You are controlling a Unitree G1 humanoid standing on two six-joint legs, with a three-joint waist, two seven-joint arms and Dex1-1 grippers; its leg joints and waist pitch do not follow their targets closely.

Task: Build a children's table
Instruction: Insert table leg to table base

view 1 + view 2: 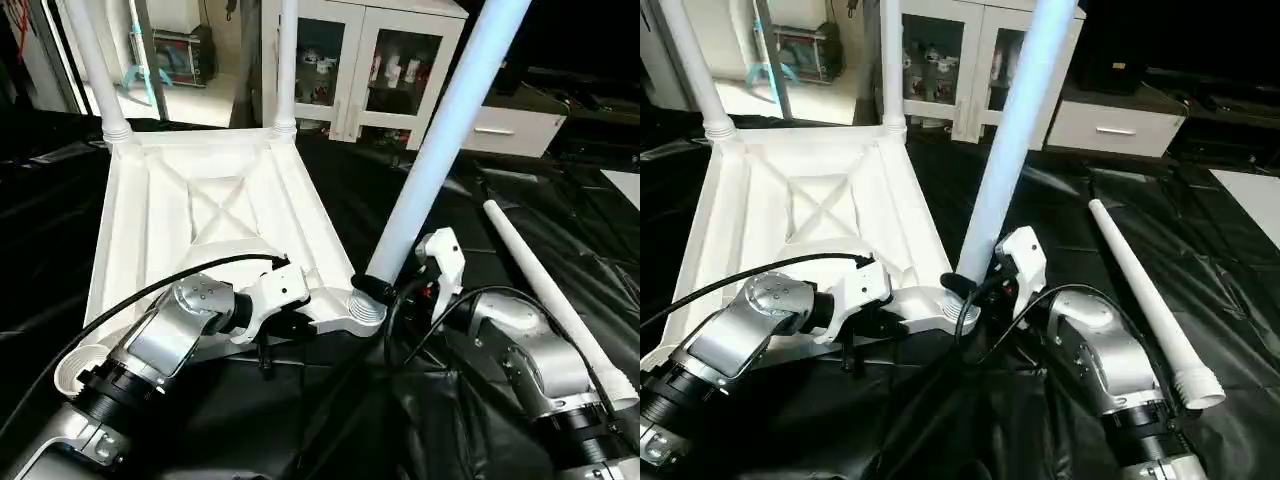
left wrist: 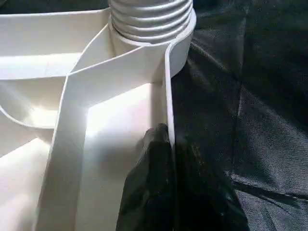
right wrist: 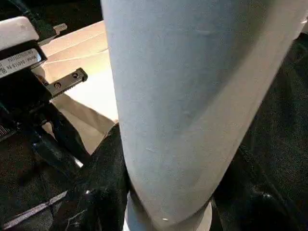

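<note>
Table top (image 1: pixel 200 215) lies underside up on the black sheet (image 1: pixel 520 250), left-centre of frame, X-ribs showing. Two legs already stand in the far corner sockets at upper left: far-left leg (image 1: pixel 95 60), far-right leg (image 1: pixel 286 60). Third leg (image 1: pixel 450 130) leans up toward upper right, base at the near-right socket (image 1: pixel 366 308) mid-frame; right gripper (image 3: pixel 168 192) jaws clamped on it just above the socket. Left gripper (image 2: pixel 168 159) jaws together, pinching the top's side wall next to that socket, bracing it. Fourth leg (image 1: pixel 1140 290) lies loose on the sheet at right. The leg is visibly tilted, so it looks not seated, though thread engagement is hidden behind the jaws. Bring it plumb to the socket axis before twisting or pushing down, keep the left brace firm, and don't cross-thread.
</note>
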